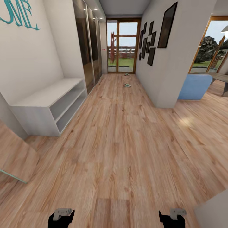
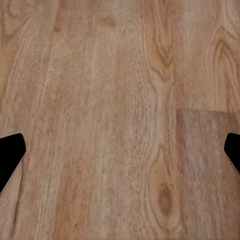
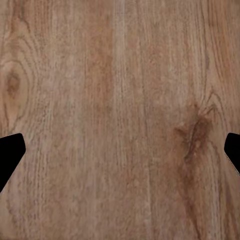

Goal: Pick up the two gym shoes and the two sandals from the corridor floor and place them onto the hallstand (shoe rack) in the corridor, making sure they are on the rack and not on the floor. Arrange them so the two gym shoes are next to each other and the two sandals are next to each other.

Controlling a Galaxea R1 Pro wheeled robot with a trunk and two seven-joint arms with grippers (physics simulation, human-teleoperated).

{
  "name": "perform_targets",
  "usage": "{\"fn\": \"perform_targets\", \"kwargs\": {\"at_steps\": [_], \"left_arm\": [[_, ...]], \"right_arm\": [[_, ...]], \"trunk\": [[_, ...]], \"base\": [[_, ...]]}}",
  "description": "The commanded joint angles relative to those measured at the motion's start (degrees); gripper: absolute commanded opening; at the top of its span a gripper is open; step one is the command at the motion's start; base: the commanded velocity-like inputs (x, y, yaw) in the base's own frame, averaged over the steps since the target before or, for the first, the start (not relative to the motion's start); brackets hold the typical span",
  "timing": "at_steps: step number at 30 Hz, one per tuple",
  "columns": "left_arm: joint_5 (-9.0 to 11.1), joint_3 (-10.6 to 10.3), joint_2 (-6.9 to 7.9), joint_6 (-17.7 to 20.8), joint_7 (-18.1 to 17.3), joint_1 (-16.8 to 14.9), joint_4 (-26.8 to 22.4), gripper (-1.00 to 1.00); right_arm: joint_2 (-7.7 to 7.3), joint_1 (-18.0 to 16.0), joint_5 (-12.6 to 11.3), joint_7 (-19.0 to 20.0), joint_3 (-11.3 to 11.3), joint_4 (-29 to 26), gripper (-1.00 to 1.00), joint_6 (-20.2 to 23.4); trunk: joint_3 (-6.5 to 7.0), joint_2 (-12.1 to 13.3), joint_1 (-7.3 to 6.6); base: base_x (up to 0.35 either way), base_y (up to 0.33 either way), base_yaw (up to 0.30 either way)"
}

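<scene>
Far down the corridor floor (image 1: 120, 152), one gym shoe (image 1: 127, 85) lies small and pale with a green stripe. A second small shoe-like shape (image 1: 126, 74) lies beyond it near the glass door, too small to identify. The sandals are out of view. My left gripper (image 1: 61, 220) and right gripper (image 1: 172, 220) hang low at the near edge of the head view, both open and far from the shoes. Between the spread black fingertips of the left gripper (image 2: 120, 155) and the right gripper (image 3: 120, 155) I see bare wood planks.
A plain low white two-tier hallstand (image 1: 47, 96) stands against the left wall, with a leaning mirror (image 1: 15, 158) nearer me. Dark wardrobe doors (image 1: 88, 44) follow it. A wall corner (image 1: 161, 82) juts in on the right, with a blue armchair (image 1: 194, 87) behind it.
</scene>
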Motion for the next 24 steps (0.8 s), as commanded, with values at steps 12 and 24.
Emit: {"fn": "perform_targets", "kwargs": {"at_steps": [12, 24], "left_arm": [[0.19, 0.45, -0.07, -0.07, -0.58, -0.03, 0.05, 1.0], [0.19, 0.42, -0.07, -0.07, -0.58, -0.03, 0.07, 1.0]], "right_arm": [[-0.01, -0.03, -0.48, -0.2, 0.36, 0.05, 1.0, -0.15], [-0.01, -0.03, -0.54, -0.35, 0.36, 0.04, 1.0, -0.14]], "trunk": [[-0.05, -0.02, 0.03], [0.21, -0.02, 0.03]], "base": [[0.339, 0.0, 0.0], [0.339, 0.0, 0.024]]}}
